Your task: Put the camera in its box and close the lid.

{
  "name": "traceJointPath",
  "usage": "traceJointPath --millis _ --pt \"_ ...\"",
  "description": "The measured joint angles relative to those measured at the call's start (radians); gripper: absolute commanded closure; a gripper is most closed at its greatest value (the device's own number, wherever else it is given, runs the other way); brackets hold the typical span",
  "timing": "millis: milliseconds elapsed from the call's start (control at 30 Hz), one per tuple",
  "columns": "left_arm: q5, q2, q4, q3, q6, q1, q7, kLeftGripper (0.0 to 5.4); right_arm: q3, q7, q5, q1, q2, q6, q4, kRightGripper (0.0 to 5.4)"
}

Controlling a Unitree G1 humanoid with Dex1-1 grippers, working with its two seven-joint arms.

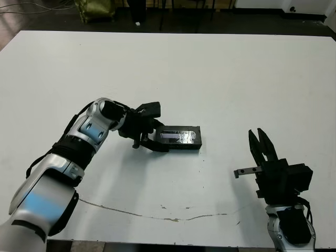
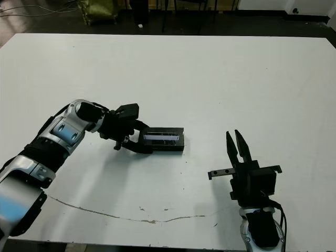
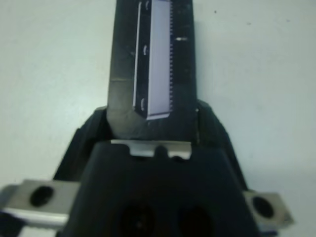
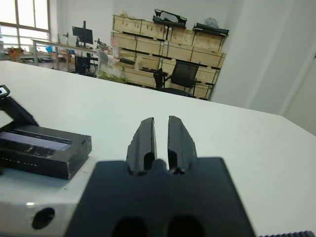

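Observation:
The box [image 1: 184, 146] lies near the table's middle with the lid [image 1: 178, 135] flat on top, its grey strip facing up. The camera is hidden from view. My left gripper [image 1: 151, 129] is at the box's left end. In the left wrist view its fingers [image 3: 86, 140] press against both long sides of that end, so the gripper is shut on the box. To the right of the box and apart from it, my right gripper [image 1: 261, 137] points away from me. Its fingers [image 4: 143, 136] are shut with nothing between them.
A thin dark crack line [image 1: 157, 214] runs across the table near its front edge. The table's far edge [image 1: 173, 33] meets a dark floor with chair legs. Chairs, crates and desks stand beyond the table in the right wrist view.

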Motion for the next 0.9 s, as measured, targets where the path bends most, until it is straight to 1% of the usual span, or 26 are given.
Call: traceJointPath --millis 200,233,667,900 --pt "-0.014 -0.017 0.055 0.001 -0.05 -0.01 -0.044 0.1 0.0 -0.001 -0.001 0.0 0.001 0.001 -0.001 5.4" --pt "-0.019 -0.018 0.065 0.002 -0.057 -0.01 -0.053 0.02 0.0 -0.001 -0.001 0.0 0.001 0.002 -0.003 5.4" --pt "-0.032 -0.019 0.119 0.013 -0.114 -0.009 -0.064 0.02 -0.001 -0.002 0.001 0.0 0.001 -0.004 0.004 5.4" --pt "-0.044 -0.015 0.105 0.055 -0.121 0.03 -0.031 0.02 -0.001 -0.002 -0.003 0.004 0.001 -0.002 0.001 5.4"
